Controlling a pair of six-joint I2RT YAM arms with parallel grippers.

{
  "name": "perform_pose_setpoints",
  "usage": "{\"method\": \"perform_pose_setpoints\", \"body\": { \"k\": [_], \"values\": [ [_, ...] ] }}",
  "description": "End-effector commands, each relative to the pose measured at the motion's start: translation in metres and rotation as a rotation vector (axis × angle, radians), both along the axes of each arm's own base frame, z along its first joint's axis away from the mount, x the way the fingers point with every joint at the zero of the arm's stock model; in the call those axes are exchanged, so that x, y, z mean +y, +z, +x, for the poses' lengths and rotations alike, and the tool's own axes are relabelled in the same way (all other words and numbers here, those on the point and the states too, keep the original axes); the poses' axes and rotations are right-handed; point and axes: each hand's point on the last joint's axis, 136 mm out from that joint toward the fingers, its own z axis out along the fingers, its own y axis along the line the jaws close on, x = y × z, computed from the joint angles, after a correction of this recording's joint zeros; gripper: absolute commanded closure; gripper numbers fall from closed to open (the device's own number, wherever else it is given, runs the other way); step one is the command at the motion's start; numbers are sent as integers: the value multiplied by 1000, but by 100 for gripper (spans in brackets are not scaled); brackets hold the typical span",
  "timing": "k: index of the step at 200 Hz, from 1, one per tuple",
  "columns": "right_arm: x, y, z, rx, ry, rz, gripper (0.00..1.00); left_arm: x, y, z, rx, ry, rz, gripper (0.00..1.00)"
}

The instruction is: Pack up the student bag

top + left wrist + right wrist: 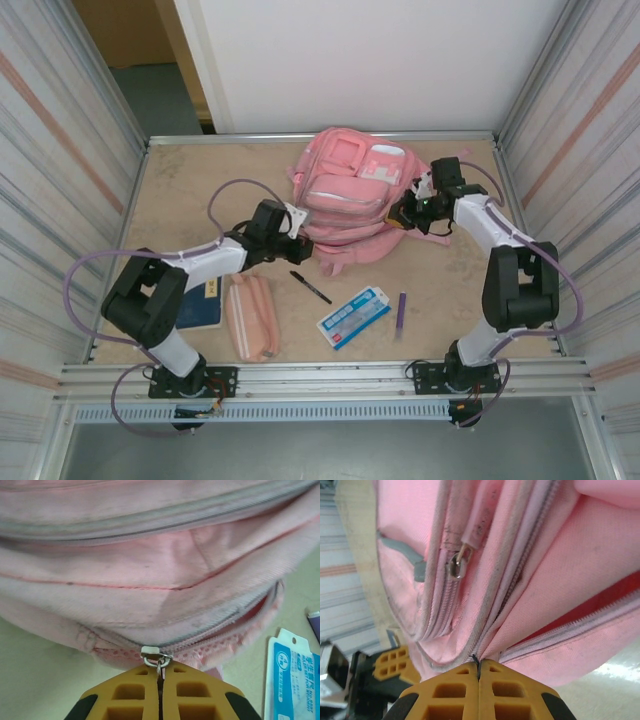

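Observation:
The student bag (pixel 348 195), a large pink backpack, lies at the back middle of the table. My left gripper (pixel 300 244) is at its near left corner. In the left wrist view the yellow jaws (pixel 160 667) are shut on the metal pull ring of the zip slider (pixel 151 653). To the right of the slider the zip gapes, showing red lining (pixel 256 611). My right gripper (pixel 406 214) is at the bag's right side, shut (pixel 478 664) on a pinch of the bag's edge beside the zip seam. Another zip pull (pixel 457 566) hangs free on a front pocket.
On the near table lie a salmon pencil case (pixel 250 317), a blue notebook (pixel 200 306), a black pen (pixel 311 287), a blue-and-white packet (pixel 353 316) and a purple pen (pixel 401 312). Striped curtains enclose the table on the left and right.

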Motion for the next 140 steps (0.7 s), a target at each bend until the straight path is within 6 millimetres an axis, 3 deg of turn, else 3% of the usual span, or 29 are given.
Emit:
{"method": "perform_pose_setpoints", "body": {
  "k": [1, 20, 43, 57, 68, 85, 113, 140],
  "values": [
    [0, 11, 36, -127, 19, -1, 100, -18, 28, -22, -37, -59, -51, 100],
    [2, 8, 54, -134, 0, 11, 100, -22, 37, -29, -47, -54, -67, 100],
    [4, -2, 62, -93, -23, 24, 100, -22, 35, -31, -27, -21, -76, 100],
    [3, -4, 60, -93, -44, 16, 87, -22, 29, -31, -15, -7, -82, 100],
    [-2, -5, 54, -81, -83, 0, 70, -23, 27, -29, -14, -5, -83, 100],
    [-6, -4, 36, -26, -150, 11, 59, -27, 25, -27, -9, -8, -81, 100],
    [0, -5, 4, 56, -235, 25, 52, -37, 24, -21, -15, -32, -68, 100],
    [21, -6, -19, 102, -284, 5, 49, -48, 25, -21, -28, -63, -63, 100]
  ]
}}
